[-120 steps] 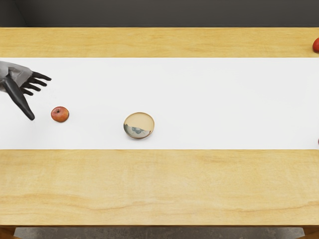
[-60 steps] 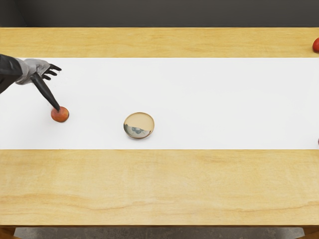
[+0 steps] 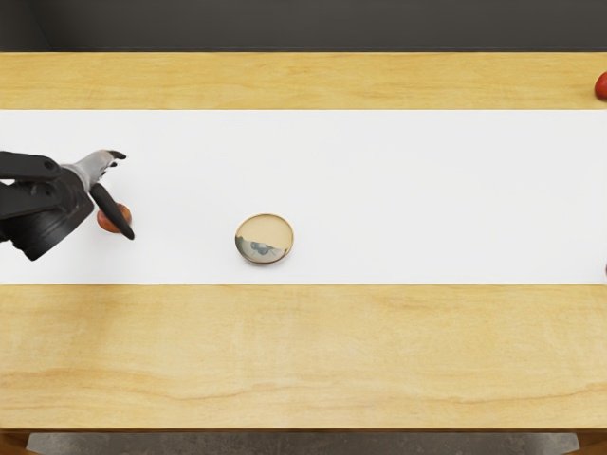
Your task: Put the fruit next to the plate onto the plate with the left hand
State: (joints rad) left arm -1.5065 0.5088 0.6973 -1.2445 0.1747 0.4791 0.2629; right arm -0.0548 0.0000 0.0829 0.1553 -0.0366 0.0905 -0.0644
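Moving lower than a moment ago, the left hand [image 3: 83, 186] now reaches over the fruit [image 3: 104, 222], and its dark thumb lies across it. The fingers [image 3: 112, 155] are stretched out straight, not closed on anything. The fruit sits on the white cloth [image 3: 398, 190] near the table's [image 3: 303, 351] left edge. The plate [image 3: 265, 238] is well apart, toward the middle.

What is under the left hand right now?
The red-orange fruit lies under the left hand, on the white runner. A good part of it shows beside the thumb; the fingers are open, so it is not gripped.
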